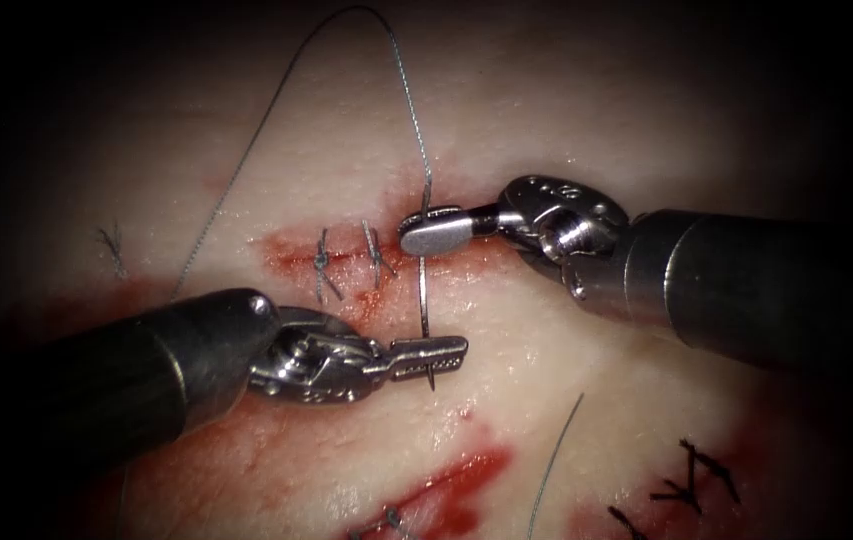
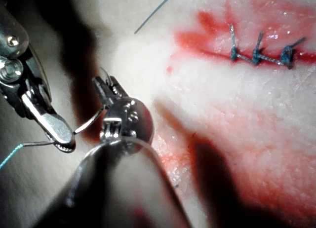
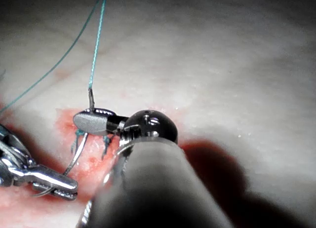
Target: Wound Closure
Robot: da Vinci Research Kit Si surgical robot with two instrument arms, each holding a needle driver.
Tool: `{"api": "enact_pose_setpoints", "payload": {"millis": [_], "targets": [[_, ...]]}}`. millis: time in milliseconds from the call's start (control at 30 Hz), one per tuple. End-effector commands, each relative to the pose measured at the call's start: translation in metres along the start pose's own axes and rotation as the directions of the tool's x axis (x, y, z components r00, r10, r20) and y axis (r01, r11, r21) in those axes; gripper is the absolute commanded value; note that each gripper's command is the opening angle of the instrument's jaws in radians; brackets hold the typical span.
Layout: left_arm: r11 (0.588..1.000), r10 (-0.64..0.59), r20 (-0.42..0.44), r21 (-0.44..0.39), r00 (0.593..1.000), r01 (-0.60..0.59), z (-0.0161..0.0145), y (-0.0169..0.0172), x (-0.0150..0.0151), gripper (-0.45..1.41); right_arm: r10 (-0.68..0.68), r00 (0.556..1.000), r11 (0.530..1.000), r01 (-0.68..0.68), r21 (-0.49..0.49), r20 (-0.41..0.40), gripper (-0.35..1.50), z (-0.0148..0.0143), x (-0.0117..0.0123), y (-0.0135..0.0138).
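Observation:
The curved needle [image 1: 425,295] hangs just above the tissue [image 1: 546,380], out of it, crossing the cut [image 1: 291,258] right of two knotted stitches [image 1: 324,262]. My right tool [image 1: 431,232] is shut on the needle near its thread end. My left tool [image 1: 433,355] is shut on it close to the point, which pokes out below the jaws. The thread [image 1: 408,95] climbs from the needle's tail, arches over and falls away to the left. In the right wrist view the right tool [image 3: 91,120] grips the needle [image 3: 79,151] above the left tool [image 3: 61,181]. In the left wrist view the needle [image 2: 89,122] spans both tools.
A second cut with red fluid [image 1: 456,480] lies nearer the camera. Dark stitches [image 1: 691,480] sit at the lower right, with a loose thread end [image 1: 556,450] beside them. A short thread stub [image 1: 111,250] lies at the far left. Three stitches [image 2: 256,53] show on a cut in the left wrist view.

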Motion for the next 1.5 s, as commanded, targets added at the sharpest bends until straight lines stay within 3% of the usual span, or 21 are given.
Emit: {"api": "enact_pose_setpoints", "payload": {"millis": [33,167,433,567,733,800,1200,1333,1400,1467,1500], "targets": [[1.000,0.001,0.002,0.014,1.000,-0.001,0.0007,-0.0005,-0.0006,-0.45,0.001,1.000,1.000,-0.001,0.006,-0.019,0.34,0.0009,0.0002,0.0005],[0.998,0.010,0.011,0.054,1.000,-0.011,0.0007,-0.0008,-0.0007,-0.45,0.014,0.999,1.000,-0.013,0.016,-0.050,0.91,0.0010,0.0001,0.0005],[0.997,0.026,0.015,0.071,1.000,-0.027,0.0006,-0.0010,-0.0005,-0.45,0.104,0.993,0.994,-0.102,0.038,-0.063,1.11,0.0014,-0.0005,0.0004],[0.997,0.049,0.018,0.064,0.999,-0.051,0.0006,-0.0010,-0.0004,-0.45,0.133,0.990,0.990,-0.130,0.053,-0.055,0.96,0.0013,-0.0005,0.0004],[0.998,0.050,0.034,0.046,0.998,-0.051,0.0006,-0.0009,-0.0004,-0.45,0.139,0.990,0.990,-0.137,0.039,-0.027,0.96,0.0017,-0.0005,-0.0001],[0.998,0.050,0.041,0.036,0.998,-0.052,0.0006,-0.0008,-0.0004,-0.45,0.137,0.990,0.990,-0.137,0.040,-0.014,0.79,0.0019,-0.0006,-0.0004],[0.998,0.058,0.057,-0.001,0.997,-0.058,0.0011,-0.0001,-0.0006,-0.45,0.139,0.990,0.990,-0.139,0.038,0.009,0.78,0.0028,-0.0007,-0.0011],[0.998,0.061,0.060,-0.018,0.996,-0.060,0.0015,0.0002,-0.0004,-0.45,0.124,0.992,0.991,-0.124,0.040,0.010,0.63,0.0027,-0.0005,-0.0013],[0.998,0.067,0.060,-0.021,0.996,-0.066,0.0015,0.0002,-0.0004,-0.45,0.112,0.994,0.993,-0.112,0.038,0.015,0.31,0.0027,-0.0005,-0.0013],[0.998,0.067,0.060,-0.021,0.996,-0.066,0.0015,0.0002,-0.0003,-0.45,0.093,0.995,0.995,-0.093,0.030,0.027,-0.21,0.0027,-0.0006,-0.0013],[0.998,0.067,0.060,-0.021,0.996,-0.066,0.0015,0.0002,-0.0003,-0.45,0.085,0.996,0.996,-0.086,0.020,0.035,-0.35,0.0027,-0.0007,-0.0013]]}}
